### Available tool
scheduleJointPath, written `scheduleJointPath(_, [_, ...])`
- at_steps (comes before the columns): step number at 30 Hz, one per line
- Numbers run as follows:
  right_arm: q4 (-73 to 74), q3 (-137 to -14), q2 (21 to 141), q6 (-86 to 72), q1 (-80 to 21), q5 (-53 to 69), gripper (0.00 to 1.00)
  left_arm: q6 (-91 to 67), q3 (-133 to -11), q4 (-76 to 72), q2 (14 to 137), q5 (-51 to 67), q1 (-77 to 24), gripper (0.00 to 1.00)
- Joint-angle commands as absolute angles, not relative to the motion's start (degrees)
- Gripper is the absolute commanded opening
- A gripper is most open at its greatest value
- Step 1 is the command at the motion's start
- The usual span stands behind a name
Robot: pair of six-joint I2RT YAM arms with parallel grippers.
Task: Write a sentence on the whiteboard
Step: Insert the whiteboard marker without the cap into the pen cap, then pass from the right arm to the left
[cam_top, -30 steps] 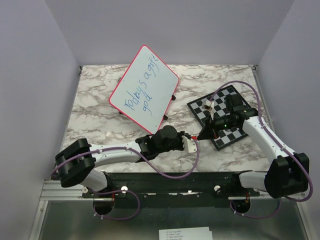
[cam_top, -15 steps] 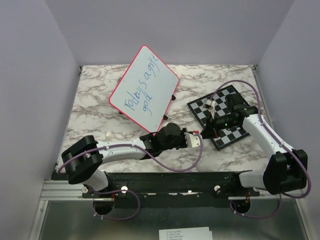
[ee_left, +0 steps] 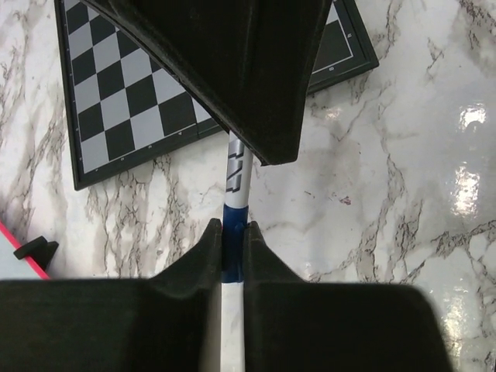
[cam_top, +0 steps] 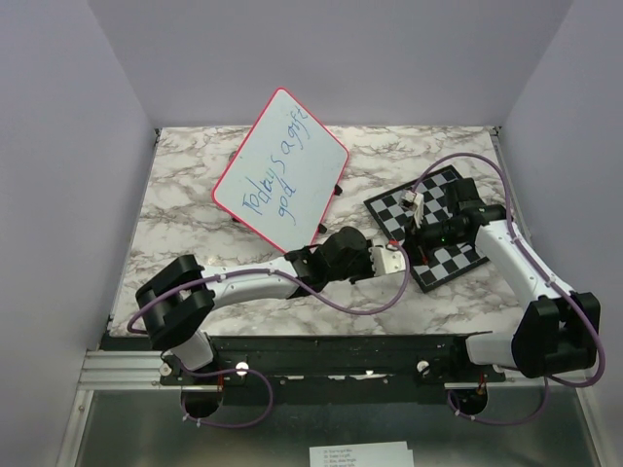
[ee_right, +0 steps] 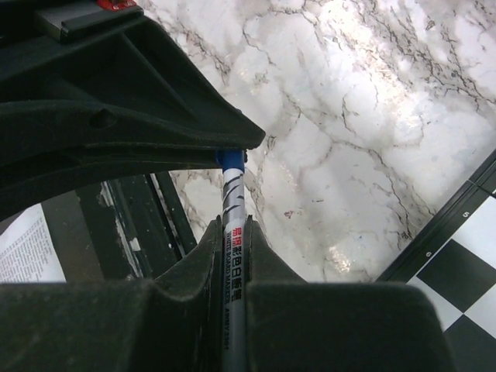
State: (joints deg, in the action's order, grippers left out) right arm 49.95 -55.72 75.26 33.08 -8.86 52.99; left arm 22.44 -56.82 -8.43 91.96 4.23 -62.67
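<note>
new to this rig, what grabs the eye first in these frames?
The left gripper and the right gripper are both shut on one marker, end to end, over the table, right of centre. Behind them, the whiteboard sits askew with the sentence in blue; a chessboard lies at right.

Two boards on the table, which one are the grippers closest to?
The black-and-white chessboard on the right: the left gripper and right gripper meet at its near-left edge, both gripping one marker. The whiteboard with blue writing sits farther back-left.
</note>
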Motion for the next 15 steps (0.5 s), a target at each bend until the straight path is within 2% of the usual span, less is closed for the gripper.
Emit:
scheduleJointPath(1, [48.2, -54.9, 74.5, 31.1, -12.1, 59.1, 0.01, 20.5, -58.6, -27.2, 86.7, 12.6, -65.2, 0.26])
scheduleJointPath(2, [48.1, -54.8, 74.3, 31.0, -12.1, 59.1, 0.01, 20.5, -56.9, -27.0, 85.5, 11.4, -65.1, 0.40])
scheduleJointPath(5, [48.2, -54.8, 74.4, 31.2, -12.1, 59.3, 0.01, 19.8, -49.4, -26.8, 80.4, 9.7, -65.1, 0.66])
scheduleJointPath(9, [48.9, -55.1, 75.1, 32.2, -12.1, 60.7, 0.01, 19.4, -43.5, -25.2, 75.4, 7.7, -65.1, 0.75])
scheduleJointPath(15, [49.1, -55.3, 75.1, 32.6, -12.1, 60.9, 0.02, 22.9, -46.7, -17.0, 75.2, 9.3, -65.0, 0.75])
